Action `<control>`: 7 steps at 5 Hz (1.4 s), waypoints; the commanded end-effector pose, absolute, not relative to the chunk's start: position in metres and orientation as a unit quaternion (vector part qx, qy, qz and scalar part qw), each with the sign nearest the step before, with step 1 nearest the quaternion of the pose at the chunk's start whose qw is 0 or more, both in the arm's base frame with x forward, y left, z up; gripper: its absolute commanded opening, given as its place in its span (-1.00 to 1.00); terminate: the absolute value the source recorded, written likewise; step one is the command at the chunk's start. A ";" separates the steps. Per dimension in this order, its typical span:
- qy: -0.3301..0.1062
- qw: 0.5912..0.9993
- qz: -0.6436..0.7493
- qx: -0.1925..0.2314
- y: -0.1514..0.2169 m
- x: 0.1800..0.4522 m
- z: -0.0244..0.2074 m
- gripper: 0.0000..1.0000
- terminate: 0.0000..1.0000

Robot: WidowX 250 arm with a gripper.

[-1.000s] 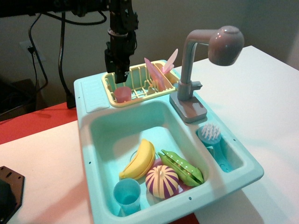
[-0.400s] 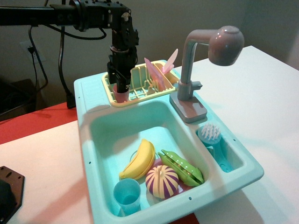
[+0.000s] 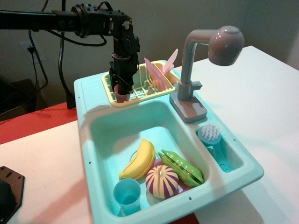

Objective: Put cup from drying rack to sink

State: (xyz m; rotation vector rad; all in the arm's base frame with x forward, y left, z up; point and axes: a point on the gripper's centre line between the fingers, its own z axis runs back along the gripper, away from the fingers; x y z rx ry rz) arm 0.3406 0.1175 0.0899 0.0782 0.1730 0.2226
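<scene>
The pink cup (image 3: 122,97) stands upright in the left end of the pale yellow drying rack (image 3: 145,91), which sits on the back ledge of the teal sink (image 3: 86,140). My gripper (image 3: 122,88) points straight down and has come down onto the cup, with its fingertips at the cup's rim. The fingers hide most of the cup, so only its lower part shows. I cannot tell whether the jaws are closed on it. The grey faucet (image 3: 189,70) rises to the right of the rack.
The basin holds a banana (image 3: 140,160), a light blue cup (image 3: 127,195), a purple and yellow striped fruit (image 3: 162,181) and a green pea pod (image 3: 183,169). A brush (image 3: 210,134) lies in the side tray. Pink plates (image 3: 156,74) stand in the rack.
My gripper has come down from just above the pink cup until its fingertips reach the cup's rim. The cup has stayed in place in the rack.
</scene>
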 end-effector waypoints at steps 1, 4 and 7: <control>0.054 0.991 0.115 0.046 0.117 0.344 0.112 -1.00 -1.00; -0.013 0.993 0.108 0.034 0.096 0.365 0.193 -1.00 -1.00; -0.001 1.000 0.000 -0.009 -0.013 0.363 0.193 -1.00 -1.00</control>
